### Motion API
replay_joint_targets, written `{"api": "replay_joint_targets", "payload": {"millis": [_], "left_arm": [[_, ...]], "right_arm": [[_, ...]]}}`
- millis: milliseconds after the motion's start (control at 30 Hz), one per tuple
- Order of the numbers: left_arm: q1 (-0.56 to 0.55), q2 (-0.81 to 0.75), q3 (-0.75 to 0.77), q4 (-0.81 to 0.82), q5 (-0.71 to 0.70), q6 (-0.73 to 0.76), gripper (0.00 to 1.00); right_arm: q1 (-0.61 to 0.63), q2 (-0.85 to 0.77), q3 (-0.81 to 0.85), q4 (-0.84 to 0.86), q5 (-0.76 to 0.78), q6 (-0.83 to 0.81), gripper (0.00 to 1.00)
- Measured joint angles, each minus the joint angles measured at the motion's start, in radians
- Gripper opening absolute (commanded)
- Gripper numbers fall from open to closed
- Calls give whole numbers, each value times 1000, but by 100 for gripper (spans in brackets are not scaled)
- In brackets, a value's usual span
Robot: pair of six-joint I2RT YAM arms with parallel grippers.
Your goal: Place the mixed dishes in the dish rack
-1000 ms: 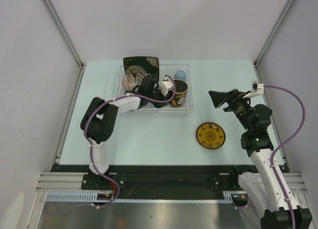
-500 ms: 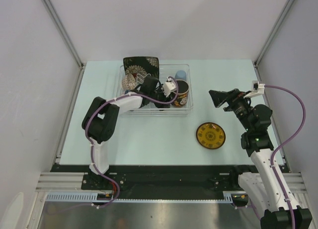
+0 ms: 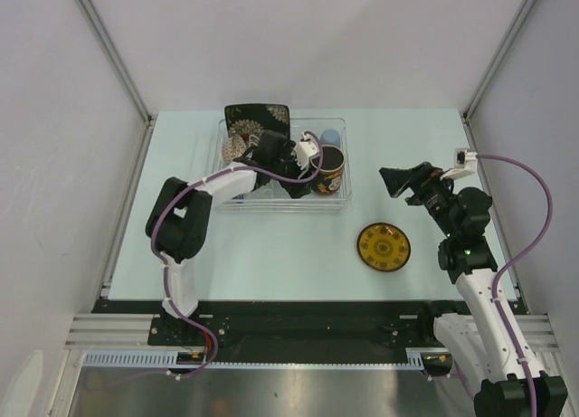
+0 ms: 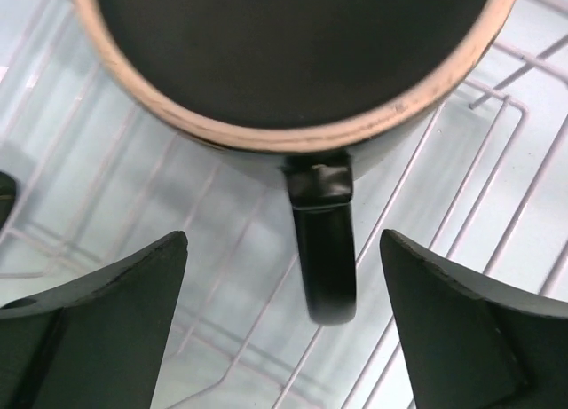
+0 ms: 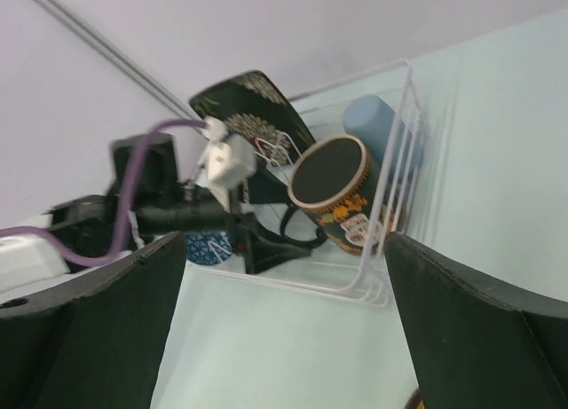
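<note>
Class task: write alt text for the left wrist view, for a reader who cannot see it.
A dark mug sits in the clear dish rack, its handle framed between the fingers of the open left gripper, untouched.

Dish rack (image 3: 280, 206) interior is tight. Left gripper (image 4: 284, 245) sits inside with jaws wide, a gap either side of the mug handle (image 4: 324, 258). The dark floral mug (image 3: 327, 171) blocks the right end, with the pale blue cup (image 3: 331, 136) just behind it. The black square plate (image 3: 256, 118) leans at the far-left corner. Open table (image 3: 271, 245) runs in front of the rack, and the yellow saucer (image 3: 384, 246) lies to the right there.
</note>
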Motion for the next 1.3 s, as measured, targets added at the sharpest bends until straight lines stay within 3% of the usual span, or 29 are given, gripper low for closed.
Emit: {"api": "replay_joint_targets", "payload": {"millis": [167, 333, 533, 633, 1000, 1300], "left_arm": [[6, -95, 21, -71, 4, -19, 100], [20, -241, 79, -134, 32, -45, 99], [45, -414, 120, -232, 70, -42, 100], [40, -491, 76, -280, 77, -38, 100], [48, -740, -299, -429, 79, -8, 100], [47, -721, -373, -383, 70, 23, 99]], "right_arm": [[14, 56, 2, -163, 51, -24, 100], [84, 168, 58, -457, 262, -47, 100], [-17, 238, 61, -633, 423, -2, 100], [-26, 280, 61, -654, 452, 13, 100], [-27, 444, -32, -644, 425, 21, 100], [-34, 448, -110, -456, 320, 19, 94]]}}
